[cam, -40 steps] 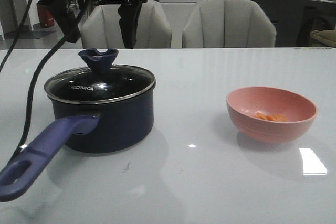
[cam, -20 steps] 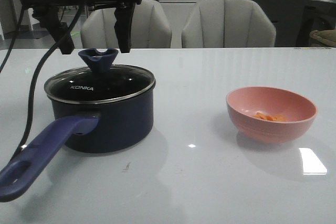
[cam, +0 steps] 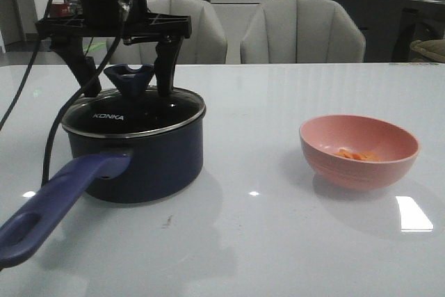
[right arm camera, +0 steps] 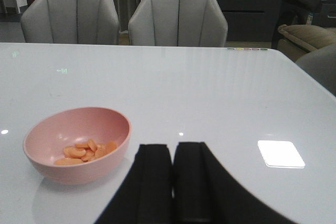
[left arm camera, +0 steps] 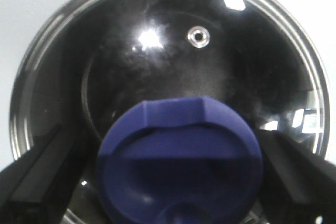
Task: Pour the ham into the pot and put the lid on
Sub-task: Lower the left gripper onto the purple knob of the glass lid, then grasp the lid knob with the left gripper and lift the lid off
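1. Straddling the knob (cam: 129, 76), the left gripper (cam: 122, 81) hangs over the lid (cam: 132, 113), its two black fingers spread wide, one on each side of the knob and apart from it.
2. From the left wrist view, the blue knob (left arm camera: 178, 163) sits between the dark fingers (left arm camera: 42, 174), which show at both lower corners with a gap to the knob on either side; the gripper holds nothing.
3. The lid lies flat on the pot (cam: 142, 161), its metal rim matching the pot's edge, with white "KONKA" lettering facing the front camera. A small steam vent (left arm camera: 199, 36) shows in the glass.
4. The pot stands on the left part of the white tabletop (cam: 278, 241), its long handle (cam: 55, 199) reaching toward the near left corner, a hole at its end.
5. A pink bowl (cam: 359, 151) stands well apart from the pot, on the right part of the tabletop.
6. The ham (cam: 354, 154) lies in the bottom of the bowl as a small heap of thin orange pieces, clearer in the right wrist view (right arm camera: 84, 151).
7. The right gripper (right arm camera: 172, 171) hangs low over the tabletop near the bowl (right arm camera: 79, 142), not touching it; its fingers are pressed together with only a thin seam between them and nothing held.
8. Two grey chairs (cam: 302, 29) stand behind the tabletop.
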### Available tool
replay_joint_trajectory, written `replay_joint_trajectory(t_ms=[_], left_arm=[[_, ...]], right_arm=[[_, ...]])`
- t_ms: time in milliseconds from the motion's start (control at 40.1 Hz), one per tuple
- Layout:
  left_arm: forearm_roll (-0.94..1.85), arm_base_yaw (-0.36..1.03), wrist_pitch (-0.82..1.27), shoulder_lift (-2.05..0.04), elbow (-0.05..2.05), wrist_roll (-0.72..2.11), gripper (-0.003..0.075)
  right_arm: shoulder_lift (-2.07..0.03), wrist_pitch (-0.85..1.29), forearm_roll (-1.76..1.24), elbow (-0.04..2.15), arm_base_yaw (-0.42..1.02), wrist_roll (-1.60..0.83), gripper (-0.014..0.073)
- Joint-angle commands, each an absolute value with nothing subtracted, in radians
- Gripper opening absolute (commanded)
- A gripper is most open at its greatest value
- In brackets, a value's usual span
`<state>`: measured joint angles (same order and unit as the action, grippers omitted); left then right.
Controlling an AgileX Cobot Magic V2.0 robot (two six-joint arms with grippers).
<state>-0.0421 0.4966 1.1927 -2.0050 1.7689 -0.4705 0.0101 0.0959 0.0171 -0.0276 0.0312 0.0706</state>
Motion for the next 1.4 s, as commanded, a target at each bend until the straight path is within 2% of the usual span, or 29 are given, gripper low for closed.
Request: replay_joint_trajectory(t_ms=[0, 174, 274, 399, 498, 1072, 1371], left_arm=[[-0.038, 0.494, 1.176, -1.959, 1.799, -0.473, 0.053], [-0.054, 0.494, 1.176, -1.959, 1.799, -0.473, 0.0311], [-0.054, 0.494, 1.176, -1.959, 1.799, -0.473, 0.0226], [-0.054, 0.494, 1.176, -1.959, 1.799, -0.473, 0.017], [-0.054, 0.494, 1.182, -1.959, 1.799, -0.473, 0.0151], [-0.17, 0.489, 1.207, -1.83, 1.801, -0.473, 0.0152], [-0.155, 0.351, 1.223, -1.724, 1.742, -0.401, 0.0152]], right_arm=[[0.031, 0.011, 0.032, -0.022, 0.028, 0.075, 0.0148], [0.031, 0.011, 0.032, -0.022, 0.028, 0.075, 0.0148], [0.031, 0.011, 0.032, -0.022, 0.028, 0.075, 0.0148], [0.031, 0.011, 0.032, -0.022, 0.028, 0.075, 0.0148], [0.031, 0.011, 0.032, -0.022, 0.028, 0.075, 0.0148], [0.031, 0.011, 0.032, -0.022, 0.028, 0.075, 0.0148], [0.031, 0.011, 0.032, -0.022, 0.028, 0.075, 0.0148]])
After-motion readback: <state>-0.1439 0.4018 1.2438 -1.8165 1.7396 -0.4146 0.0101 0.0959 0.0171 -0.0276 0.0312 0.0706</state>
